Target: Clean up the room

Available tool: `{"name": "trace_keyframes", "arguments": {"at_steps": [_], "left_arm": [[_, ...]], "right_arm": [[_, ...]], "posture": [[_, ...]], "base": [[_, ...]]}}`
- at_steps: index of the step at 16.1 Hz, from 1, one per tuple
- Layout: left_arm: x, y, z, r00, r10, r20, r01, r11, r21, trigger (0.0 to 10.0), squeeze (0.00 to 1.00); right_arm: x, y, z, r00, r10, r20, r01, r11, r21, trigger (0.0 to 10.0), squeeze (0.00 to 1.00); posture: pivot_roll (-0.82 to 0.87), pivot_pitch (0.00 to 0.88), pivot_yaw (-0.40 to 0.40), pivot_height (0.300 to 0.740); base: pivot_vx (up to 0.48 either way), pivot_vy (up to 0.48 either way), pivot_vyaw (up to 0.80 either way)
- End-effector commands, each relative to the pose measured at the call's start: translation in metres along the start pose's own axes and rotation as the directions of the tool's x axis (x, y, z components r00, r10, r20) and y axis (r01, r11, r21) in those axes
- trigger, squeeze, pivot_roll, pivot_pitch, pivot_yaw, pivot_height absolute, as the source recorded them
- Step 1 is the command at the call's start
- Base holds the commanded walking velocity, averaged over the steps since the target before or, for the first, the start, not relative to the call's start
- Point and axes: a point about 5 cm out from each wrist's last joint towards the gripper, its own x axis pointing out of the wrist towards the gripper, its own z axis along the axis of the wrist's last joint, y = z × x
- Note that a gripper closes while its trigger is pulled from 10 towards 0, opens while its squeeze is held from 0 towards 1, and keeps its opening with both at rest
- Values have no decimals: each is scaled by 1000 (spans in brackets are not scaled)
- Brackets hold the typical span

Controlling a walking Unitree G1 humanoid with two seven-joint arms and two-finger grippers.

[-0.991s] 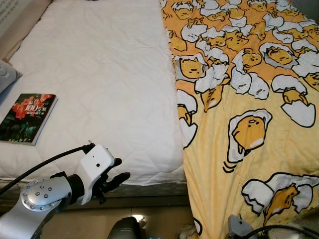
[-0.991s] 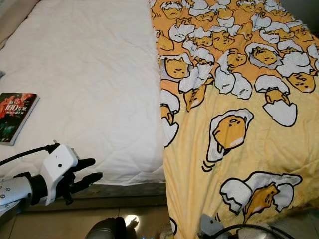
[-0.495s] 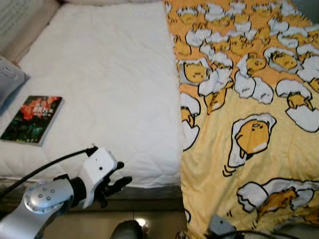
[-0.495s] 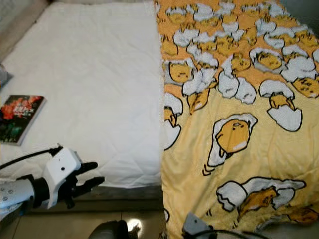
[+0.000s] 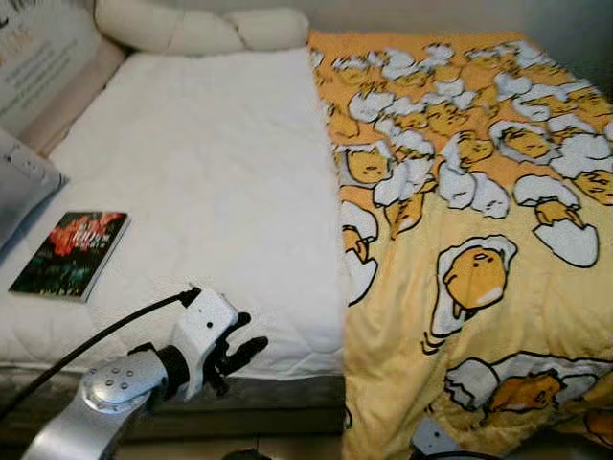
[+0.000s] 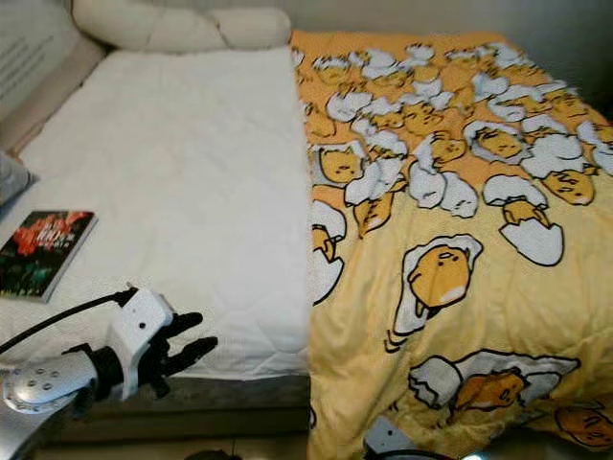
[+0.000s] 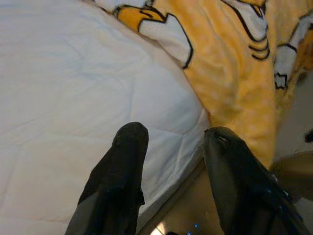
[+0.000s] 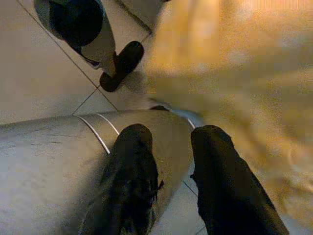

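Two grippers hang empty, fingers parted — left gripper (image 5: 239, 347) at the mattress (image 5: 211, 192) edge, right gripper (image 8: 168, 147) low. Yellow blanket (image 5: 479, 240) looks soft, light — best pinched at its inner edge.

A mattress (image 5: 211, 182) spans the frame's left half, a blanket (image 5: 460, 240) its right. A book (image 5: 71, 255) lies at centre left; pillows (image 5: 196, 29) sit along the top.
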Motion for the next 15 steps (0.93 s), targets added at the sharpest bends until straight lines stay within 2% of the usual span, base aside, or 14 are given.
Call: {"name": "trace_keyframes", "arguments": {"at_steps": [1, 3, 5, 7, 8, 9, 10, 11, 12, 13, 15], "left_arm": [[6, 2, -3, 1000, 22, -1, -22, 1000, -10, 10000, 0], [20, 10, -6, 995, 97, 4, -97, 995, -36, 10000, 0], [27, 14, -6, 989, 147, 12, -146, 987, -66, 10000, 0], [30, 17, -7, 983, 183, 17, -181, 978, -102, 10000, 0], [33, 20, -9, 974, 226, 16, -222, 966, -132, 10000, 0], [35, 24, -11, 963, 271, 18, -265, 953, -144, 10000, 0], [36, 26, -11, 954, 299, 18, -293, 943, -157, 10000, 0], [36, 29, -13, 937, 350, 20, -340, 921, -193, 10000, 0], [36, 32, -12, 923, 384, 33, -368, 902, -227, 10000, 0], [36, 35, -8, 914, 403, 53, -378, 891, -252, 10000, 0], [38, 40, 0, 902, 424, 83, -393, 885, -250, 10000, 0]], "right_arm": [[0, -8, 7, 999, -43, 28, 43, 999, 34, 10000, 1000], [0, -26, 28, 984, -153, 90, 146, 986, 84, 10000, 1000], [-3, -44, 45, 955, -266, 131, 245, 957, 156, 10000, 1000], [-7, -54, 56, 928, -317, 196, 273, 936, 222, 10000, 1000], [-15, -65, 69, 881, -372, 294, 294, 915, 276, 10000, 1000], [-24, -68, 77, 820, -413, 397, 307, 902, 303, 10000, 1000], [-31, -66, 83, 777, -435, 455, 318, 895, 311, 10000, 1000], [-49, -58, 102, 691, -467, 551, 326, 883, 338, 10000, 1000], [-67, -45, 133, 601, -520, 607, 330, 853, 403, 10000, 169], [-75, -35, 155, 546, -536, 644, 312, 844, 437, 10000, 0], [-78, -32, 178, 466, -606, 644, 327, 795, 511, 10000, 0]], "posture": [[5, 0, 34, 740], [-3, 0, 37, 740], [-12, 0, 45, 740], [-18, 0, 49, 740], [-22, 0, 52, 740], [-30, 0, 57, 740], [-34, 0, 58, 740], [-39, 0, 60, 740], [-46, 0, 63, 740], [-58, 0, 67, 740], [-62, 0, 69, 740]], "base": [[0, 0, 0], [0, 0, 0], [0, 0, 0], [0, 0, 0], [0, 0, 0], [0, 0, 0], [0, 0, 0], [0, 0, 0], [0, 0, 0], [0, 0, 0], [0, 0, 0]]}}
